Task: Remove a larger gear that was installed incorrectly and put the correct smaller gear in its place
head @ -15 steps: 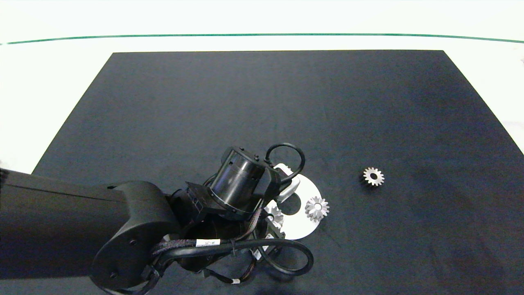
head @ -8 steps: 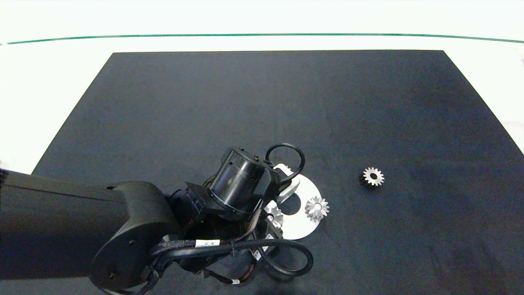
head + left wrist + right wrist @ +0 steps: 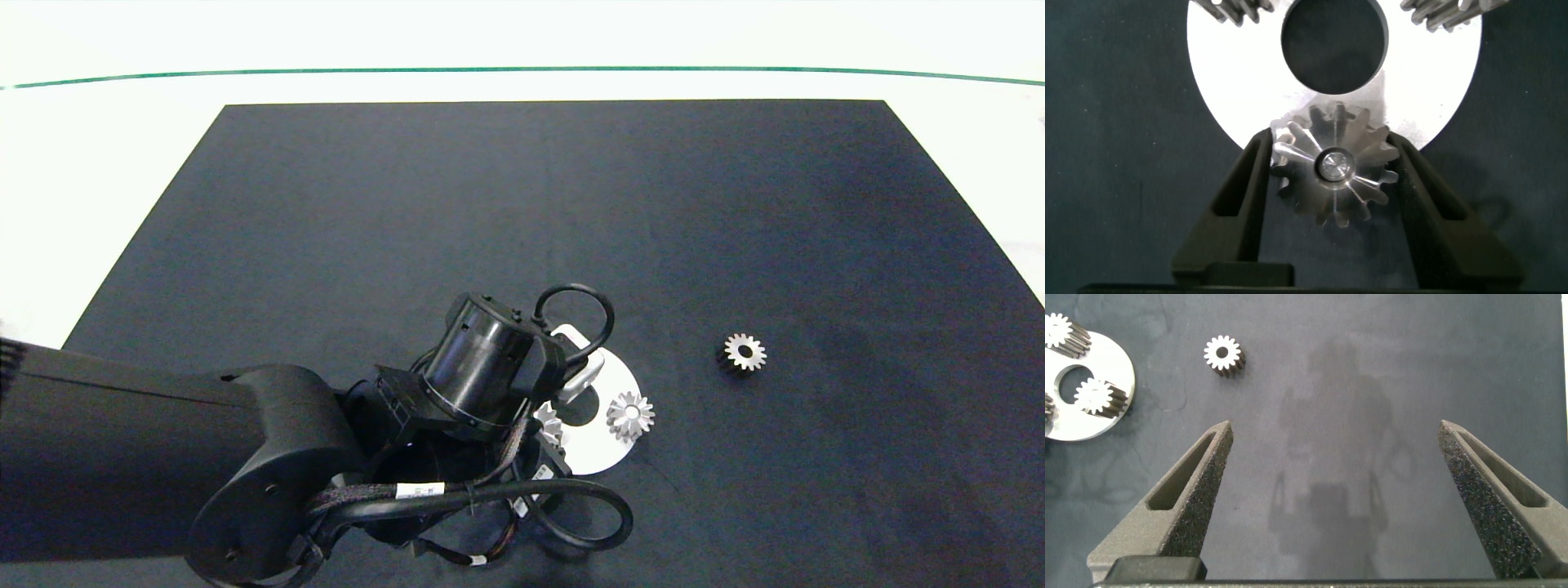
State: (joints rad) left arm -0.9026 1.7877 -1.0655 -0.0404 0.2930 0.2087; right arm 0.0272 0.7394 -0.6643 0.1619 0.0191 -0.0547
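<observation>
A black mat (image 3: 522,212) covers the white counter (image 3: 98,139), and a green line (image 3: 522,69) runs across the counter beyond the mat's far edge. Near the mat's front middle lies a round white plate (image 3: 608,445) with a round hole (image 3: 1334,42) in its centre.

The left gripper (image 3: 1333,175) is down at the plate's edge, the dark arm (image 3: 163,465) reaching in from the left and hiding much of the plate in the head view. In the left wrist view its two fingers (image 3: 1237,200) stand at either side of the larger gear (image 3: 1333,171), a silver toothed wheel seated at the plate's rim with a small pin showing in its bore. The fingers sit narrow, right against the teeth on both sides, so they appear closed on the gear. Two more silver gears sit on the plate: one (image 3: 630,416) on its right side in the head view, the other (image 3: 1234,8) only partly seen.

The smaller gear (image 3: 744,352) lies alone on the mat to the right of the plate, well apart from it, flat with its bore facing up.

The right gripper (image 3: 1335,498) hangs above bare mat with its fingers (image 3: 1196,494) spread wide and nothing between them; its arm is outside the head view.

Small white tags are wrapped on the left arm's cables (image 3: 420,491), but their print is too small to read
</observation>
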